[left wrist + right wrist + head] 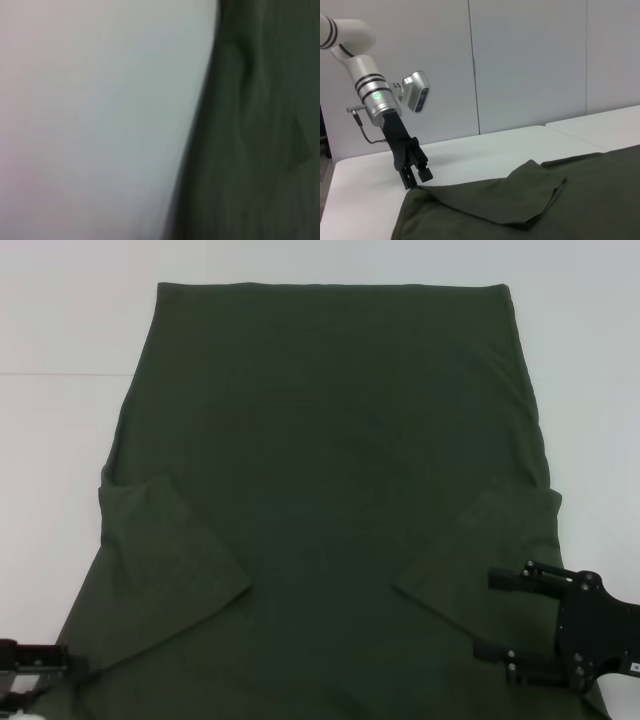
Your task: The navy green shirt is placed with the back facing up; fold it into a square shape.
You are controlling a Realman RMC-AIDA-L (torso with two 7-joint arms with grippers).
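Both grippers, left (415,180) and right (505,615), at navy green shirt's (330,490) near corners

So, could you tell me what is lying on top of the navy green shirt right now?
Both sleeves are folded inward onto the navy green shirt. The right gripper hovers over its right edge; the left gripper touches its corner. Whatever lies beneath is covered.

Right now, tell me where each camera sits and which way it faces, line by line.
Head view: sits high, looks forward and down at the navy green shirt on the white table, both sleeves folded inward; right gripper open over the near right edge, left gripper at the near left corner.
Left wrist view: close above the shirt's edge and table; no fingers show.
Right wrist view: low, looks across the shirt to the left gripper.
Shared: shirt and table.
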